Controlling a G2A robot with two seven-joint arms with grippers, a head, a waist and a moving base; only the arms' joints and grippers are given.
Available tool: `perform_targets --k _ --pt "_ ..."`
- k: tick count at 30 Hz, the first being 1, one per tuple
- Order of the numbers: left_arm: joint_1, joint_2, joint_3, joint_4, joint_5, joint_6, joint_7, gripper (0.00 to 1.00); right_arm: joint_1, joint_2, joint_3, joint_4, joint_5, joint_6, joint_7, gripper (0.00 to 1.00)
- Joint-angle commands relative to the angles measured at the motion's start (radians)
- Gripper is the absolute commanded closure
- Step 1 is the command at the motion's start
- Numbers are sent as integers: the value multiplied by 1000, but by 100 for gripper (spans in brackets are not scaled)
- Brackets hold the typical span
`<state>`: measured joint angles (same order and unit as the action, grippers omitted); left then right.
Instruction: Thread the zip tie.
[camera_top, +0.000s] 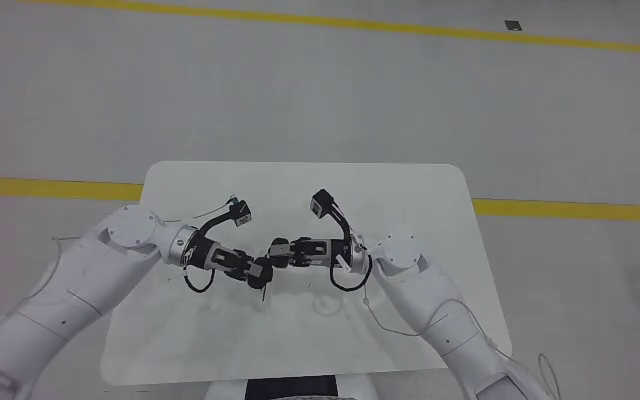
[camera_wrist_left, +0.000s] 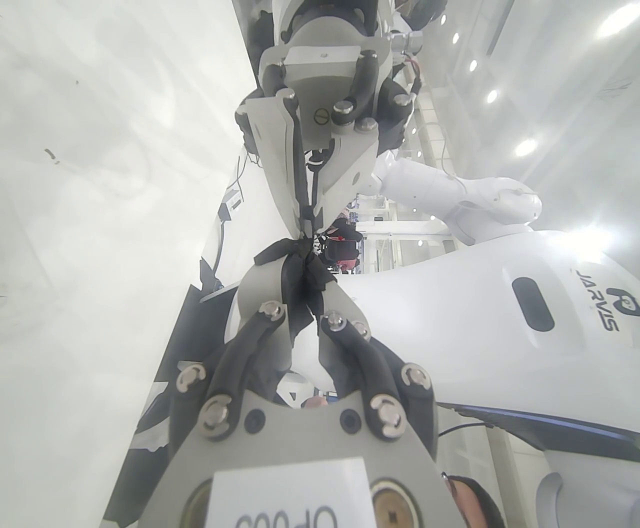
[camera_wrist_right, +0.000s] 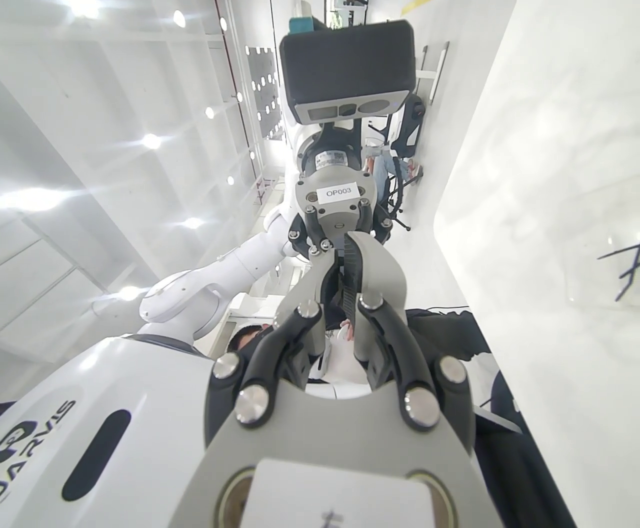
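Observation:
Above the middle of the white table (camera_top: 400, 200) my two grippers meet tip to tip. The zip tie (camera_wrist_left: 315, 182) is a thin black strip running between the fingers of my right gripper (camera_wrist_left: 306, 220), which is shut on it. My left gripper (camera_wrist_left: 302, 250) is shut too, its black, frayed pads pinched together right at the right gripper's tips; what it grips is hidden by the pads. From above, the left gripper (camera_top: 262, 272) and right gripper (camera_top: 277, 250) touch, and a thin dark strand (camera_top: 262, 293) hangs below them. The right gripper (camera_wrist_right: 345, 250) points at the left arm's wrist (camera_wrist_right: 339, 200).
A few loose black zip ties (camera_wrist_right: 622, 272) lie on the table off to one side of the right arm. A thin wire (camera_top: 208, 214) sticks out near the left arm's camera. The table's far half is bare.

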<state>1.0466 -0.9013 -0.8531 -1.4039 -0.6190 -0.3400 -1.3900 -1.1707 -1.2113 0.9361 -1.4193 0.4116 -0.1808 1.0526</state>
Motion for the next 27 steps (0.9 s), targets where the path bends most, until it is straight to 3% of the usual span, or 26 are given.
perform_targets --k 1,5,6,7,16,23,27 --pt "0 0 0 0 0 0 0 100 -1 0 1 2 1 -3 -3 100" --pt "0 0 0 0 0 0 0 100 -4 1 6 2 10 -10 -9 100" --pt "0 0 0 0 0 0 0 59 -6 1 9 3 16 -11 -10 100" --pt "0 0 0 0 0 0 0 0 -7 2 12 4 21 -13 -10 100" --pt "0 0 0 0 0 0 0 0 -26 11 64 17 56 -26 -47 100" --pt "0 0 0 0 0 0 0 0 -62 17 113 15 30 -12 -209 100" --pt "0 0 0 0 0 0 0 0 -62 17 113 15 30 -12 -209 100"
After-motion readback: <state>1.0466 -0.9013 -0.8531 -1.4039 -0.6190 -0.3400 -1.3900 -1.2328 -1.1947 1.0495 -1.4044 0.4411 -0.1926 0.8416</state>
